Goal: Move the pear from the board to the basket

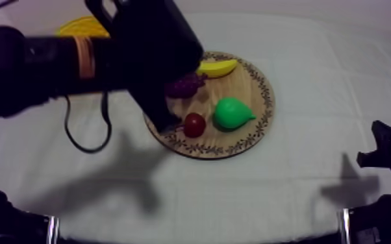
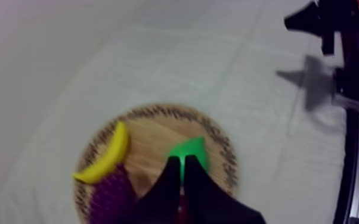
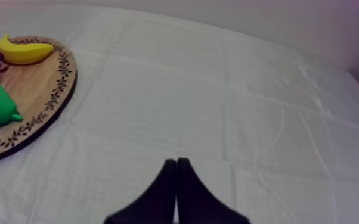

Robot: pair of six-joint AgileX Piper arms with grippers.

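The green pear [image 1: 232, 113] lies on the right half of the round wooden board [image 1: 258, 133], its stem end pointing right. A small red fruit [image 1: 194, 124] sits just left of it. My left arm reaches in from the upper left, and my left gripper [image 1: 167, 123] hangs over the board's left edge, beside the red fruit. In the left wrist view its fingers [image 2: 169, 179] lie together as a narrow wedge, shut on nothing, with the pear [image 2: 189, 150] just beyond their tips. My right gripper [image 3: 176, 162] is shut on nothing over bare cloth, low at the table's right [image 1: 386, 152].
A banana [image 1: 217, 67] and purple grapes [image 1: 185, 85] lie on the board's far part. The yellow basket [image 1: 81, 27] stands at the far left, mostly hidden behind my left arm. Open cloth stretches to the right of the board and along the front.
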